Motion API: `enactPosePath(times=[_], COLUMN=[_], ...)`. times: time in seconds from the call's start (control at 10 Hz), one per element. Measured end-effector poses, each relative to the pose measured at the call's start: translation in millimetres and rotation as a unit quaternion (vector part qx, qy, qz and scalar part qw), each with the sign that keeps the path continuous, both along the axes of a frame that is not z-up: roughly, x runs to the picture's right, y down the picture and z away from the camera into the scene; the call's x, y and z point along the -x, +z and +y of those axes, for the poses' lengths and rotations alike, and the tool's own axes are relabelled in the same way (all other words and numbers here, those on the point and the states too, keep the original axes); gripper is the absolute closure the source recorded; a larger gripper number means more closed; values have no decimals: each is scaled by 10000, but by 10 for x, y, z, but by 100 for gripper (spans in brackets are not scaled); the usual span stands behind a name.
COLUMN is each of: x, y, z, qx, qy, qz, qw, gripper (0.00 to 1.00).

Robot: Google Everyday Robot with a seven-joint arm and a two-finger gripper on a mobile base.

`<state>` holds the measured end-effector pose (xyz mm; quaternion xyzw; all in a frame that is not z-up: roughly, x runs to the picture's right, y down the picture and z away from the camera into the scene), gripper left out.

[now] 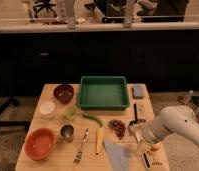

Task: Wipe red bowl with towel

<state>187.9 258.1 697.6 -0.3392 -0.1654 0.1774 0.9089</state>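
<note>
1. Near the front edge of the wooden table [53,122], a little right of the middle, the towel [118,154] lies spread flat. It is a pale blue-grey cloth with one corner pointing toward the back.
2. At the front left corner the red bowl [40,144] sits upright, well apart from the towel. A metal cup [67,132], a fork [82,146] and a yellow stick-like item [99,140] lie between them.
3. At the end of the white arm [175,127], the gripper [139,136] hangs near the towel's right edge and slightly behind it. Its jaws are spread wide and nothing is in them.
4. The towel looks light and limp, so it will probably sag and fold once lifted rather than keep its shape.
5. Lying flat on wood, it offers little for the fingertips to get under. The best hold is likely at the right-hand edge or corner nearest the gripper, pressing down and closing so a fold bunches between the jaws.
6. The bowl looks rigid, smooth, wide and shallow, and nothing steadies it. A push near the rim could slide or tip it, so wiping pressure belongs low in the middle.
7. Hanging cloth may drag the fork or the cup on the way across.
</note>
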Motion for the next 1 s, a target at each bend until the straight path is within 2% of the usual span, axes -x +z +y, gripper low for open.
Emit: enactPosePath(times=[0.2, 0.3, 0.6, 0.8, 1.0], x=[136, 185, 436, 593, 682], y=[27, 28, 33, 50, 81], z=[138, 184, 323, 414, 475], qx=[52, 64, 80, 2, -72], qy=[294, 299, 11, -309, -482], qz=[-105, -132, -200, -238, -269], qw=[9995, 9994, 9998, 9992, 9985], gripper=[20, 20, 20, 20, 20])
